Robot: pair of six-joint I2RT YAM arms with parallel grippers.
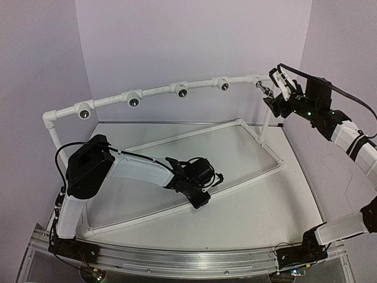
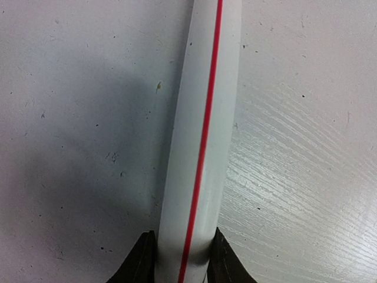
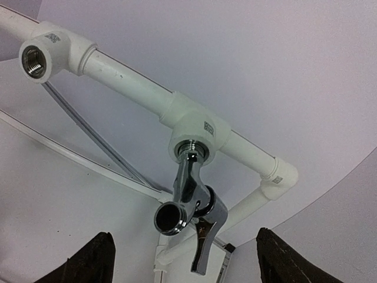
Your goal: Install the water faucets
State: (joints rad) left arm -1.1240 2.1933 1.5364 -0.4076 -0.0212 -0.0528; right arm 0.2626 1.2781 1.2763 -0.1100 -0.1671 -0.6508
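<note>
A chrome water faucet (image 3: 191, 200) sits screwed into the end socket (image 3: 191, 132) of the raised white pipe, its spout opening facing the camera and its lever hanging down. My right gripper (image 3: 185, 256) stands open just below it, with the dark fingers (image 3: 88, 262) wide apart on both sides and touching nothing. In the top view the same faucet (image 1: 263, 89) is at the pipe's right end, with the right gripper (image 1: 275, 94) beside it. My left gripper (image 2: 182, 259) is shut on a white frame pipe with a red stripe (image 2: 203, 135), low on the table (image 1: 213, 181).
Several empty grey sockets (image 1: 134, 100) line the curved upper pipe, one showing threads (image 3: 36, 59). A white pipe frame (image 1: 259, 138) lies on the white table, with uprights carrying the upper pipe. Purple walls stand close behind and at both sides.
</note>
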